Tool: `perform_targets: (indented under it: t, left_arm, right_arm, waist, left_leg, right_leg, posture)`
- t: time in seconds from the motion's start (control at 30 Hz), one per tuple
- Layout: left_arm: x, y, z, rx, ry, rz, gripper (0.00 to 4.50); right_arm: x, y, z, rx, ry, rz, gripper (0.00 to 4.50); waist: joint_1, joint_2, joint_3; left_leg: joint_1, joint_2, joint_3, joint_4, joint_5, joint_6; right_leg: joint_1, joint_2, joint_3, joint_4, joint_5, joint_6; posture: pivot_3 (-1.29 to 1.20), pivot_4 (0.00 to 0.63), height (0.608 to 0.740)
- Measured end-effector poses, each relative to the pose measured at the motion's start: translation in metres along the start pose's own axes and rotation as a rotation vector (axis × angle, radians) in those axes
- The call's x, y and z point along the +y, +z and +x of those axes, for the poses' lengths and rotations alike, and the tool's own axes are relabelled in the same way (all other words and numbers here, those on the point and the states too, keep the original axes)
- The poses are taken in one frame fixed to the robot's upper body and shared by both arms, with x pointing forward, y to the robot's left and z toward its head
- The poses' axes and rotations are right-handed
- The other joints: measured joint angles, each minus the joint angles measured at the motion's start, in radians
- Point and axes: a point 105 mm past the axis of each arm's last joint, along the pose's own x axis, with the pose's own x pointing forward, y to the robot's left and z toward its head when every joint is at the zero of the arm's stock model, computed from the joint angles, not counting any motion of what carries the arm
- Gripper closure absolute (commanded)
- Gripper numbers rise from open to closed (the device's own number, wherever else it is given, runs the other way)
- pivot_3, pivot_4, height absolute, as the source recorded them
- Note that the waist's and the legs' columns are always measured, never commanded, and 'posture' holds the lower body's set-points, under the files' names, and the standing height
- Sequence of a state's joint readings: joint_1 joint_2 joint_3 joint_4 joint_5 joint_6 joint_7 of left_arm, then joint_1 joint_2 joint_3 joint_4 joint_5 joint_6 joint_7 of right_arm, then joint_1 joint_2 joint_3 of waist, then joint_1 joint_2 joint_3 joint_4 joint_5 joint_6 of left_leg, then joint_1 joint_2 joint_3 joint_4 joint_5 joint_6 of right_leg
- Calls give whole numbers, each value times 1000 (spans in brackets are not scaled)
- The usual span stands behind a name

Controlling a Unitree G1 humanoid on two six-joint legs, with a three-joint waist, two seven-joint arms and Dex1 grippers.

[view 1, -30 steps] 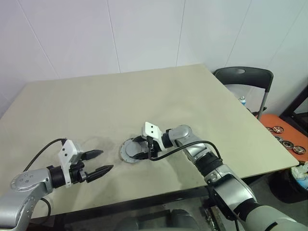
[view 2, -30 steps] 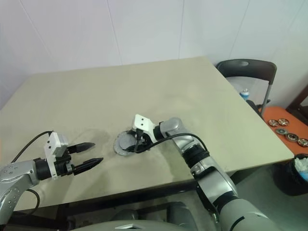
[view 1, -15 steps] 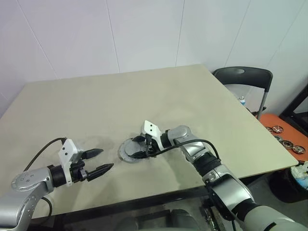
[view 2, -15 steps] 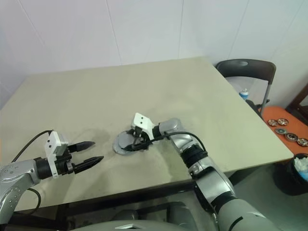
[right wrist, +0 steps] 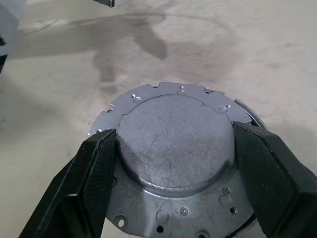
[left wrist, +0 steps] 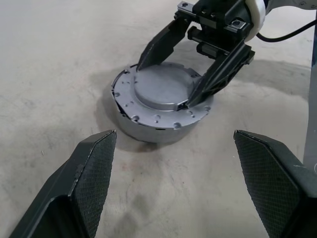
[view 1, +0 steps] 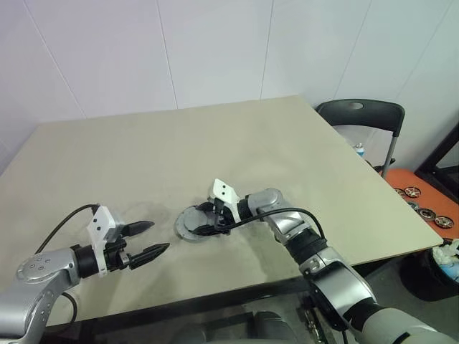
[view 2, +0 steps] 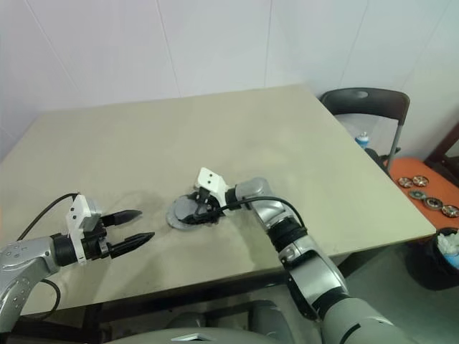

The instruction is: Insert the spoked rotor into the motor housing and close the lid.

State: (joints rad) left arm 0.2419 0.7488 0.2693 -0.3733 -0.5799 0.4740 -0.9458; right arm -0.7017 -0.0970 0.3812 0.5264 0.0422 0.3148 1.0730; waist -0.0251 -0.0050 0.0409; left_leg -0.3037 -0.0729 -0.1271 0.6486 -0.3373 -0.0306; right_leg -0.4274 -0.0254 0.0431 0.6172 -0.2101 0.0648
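Now: lid (left wrist: 161, 96) on the assy, seating likely in progress.
Rotor not visible, presumably under lid. Assy sits toward bench (view 1: 215, 143) front edge, about mid-width. Right fingers (left wrist: 193, 69) spread wide, tips touching lid's raised centre either side. Left fingers (view 1: 147, 240) released, empty, nearby.

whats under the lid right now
The lid sits flat on a round grey metal body resting on the table. The right gripper's fingers flank its raised centre. Whatever is inside, rotor or windings, is covered.
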Motion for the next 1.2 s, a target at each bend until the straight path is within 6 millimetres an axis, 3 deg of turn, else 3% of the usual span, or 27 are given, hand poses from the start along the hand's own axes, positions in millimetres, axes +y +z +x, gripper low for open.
perform_targets:
  t: [0.27, 0.67, 0.83, 1.03, 1.2]
  left_arm:
    - [0, 0, 0, 0, 2, -1, 470]
    - [1, 0, 0, -4, 9, -4, 470]
    - [1, 0, 0, -4, 10, -5, 470]
    - [15, 3, -17, 21, 51, 19, 470]
    - [13, -2, -23, 49, 28, 9, 470]
  right_arm:
    - [-2, 5, -2, -57, -3, 89, 1255]
    - [-5, 11, -1, -69, -37, 21, 1255]
    - [-1, 0, 0, -31, -34, 0, 1255]
    - [-1, -2, 0, -28, -34, -27, 1255]
    - [-2, -1, 0, -32, -37, -35, 1255]
  waist:
    - [2, 0, 0]
    - [5, 0, 0]
    - [4, 0, 0]
    - [4, 0, 0]
    - [4, 0, 0]
  left_leg:
    - [-1, 0, 0, -1, 0, 0]
    - [-1, 0, 0, -1, 0, 0]
    - [-1, 0, 0, -1, 0, 0]
    - [-1, 0, 0, -1, 0, 0]
    - [-1, 0, 0, -1, 0, 0]
  right_leg:
    - [-1, 0, 0, -2, 0, 0]
    - [-1, 0, 0, -1, 0, 0]
    - [-1, 0, 0, -1, 0, 0]
    - [-1, 0, 0, -1, 0, 0]
    - [0, 0, 0, -2, 0, 0]
  posture:
    - [0, 0, 740]
    - [0, 0, 740]
    - [0, 0, 740]
    - [0, 0, 740]
    - [0, 0, 740]
